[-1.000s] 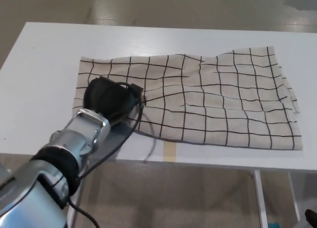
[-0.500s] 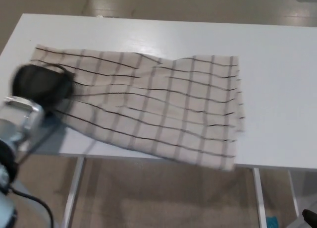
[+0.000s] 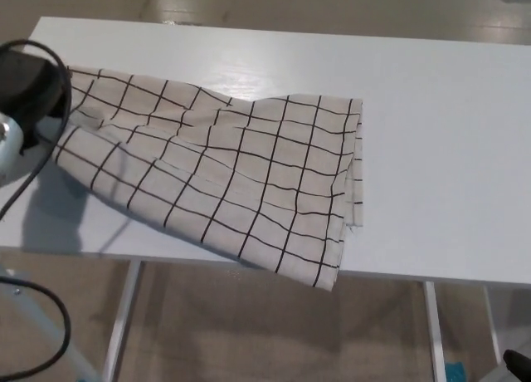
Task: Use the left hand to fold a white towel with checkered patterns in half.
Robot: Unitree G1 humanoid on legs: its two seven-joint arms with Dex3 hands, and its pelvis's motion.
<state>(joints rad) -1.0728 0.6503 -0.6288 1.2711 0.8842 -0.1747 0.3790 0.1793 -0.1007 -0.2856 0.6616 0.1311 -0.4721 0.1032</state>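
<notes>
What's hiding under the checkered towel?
Only the white table shows around the towel, which lies on it with its near corner hanging past the front edge. Anything beneath the cloth is covered. The left hand sits at its left end.

The left hand (image 3: pixel 29 87) is at the left edge of the view, touching the left end of the checkered towel (image 3: pixel 224 174), which lies wrinkled on the white tabletop (image 3: pixel 440 149), its near corner hanging over the front edge.
</notes>
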